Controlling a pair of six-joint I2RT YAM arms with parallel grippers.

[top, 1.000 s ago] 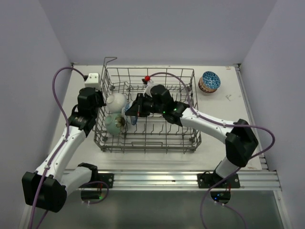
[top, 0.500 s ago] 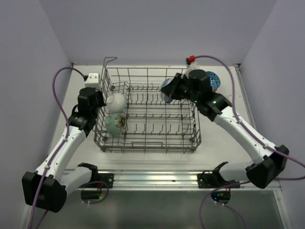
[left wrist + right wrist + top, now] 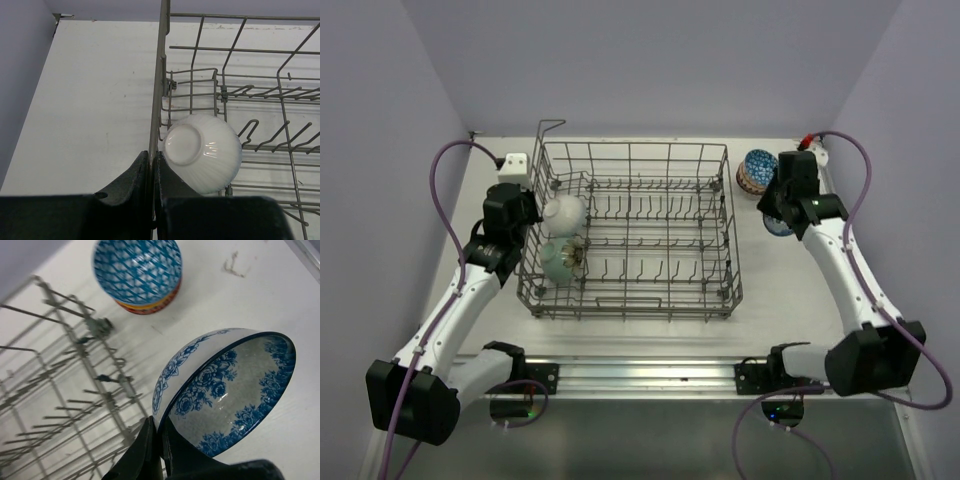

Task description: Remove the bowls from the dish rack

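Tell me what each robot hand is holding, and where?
Right gripper pinches the flowered bowl by its rim. Left gripper clamps the rack by its top wire.

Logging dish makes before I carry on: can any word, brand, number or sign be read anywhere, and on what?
No readable text in any view.
blue floral bowl in the right hand: painted flowers only.
lattice-patterned bowl: pattern only.
white ribbed bowl: no stamp visible on its base.
dish rack: bare wire, no tag.
white box: too small to tell.
scuff on the table: not writing.
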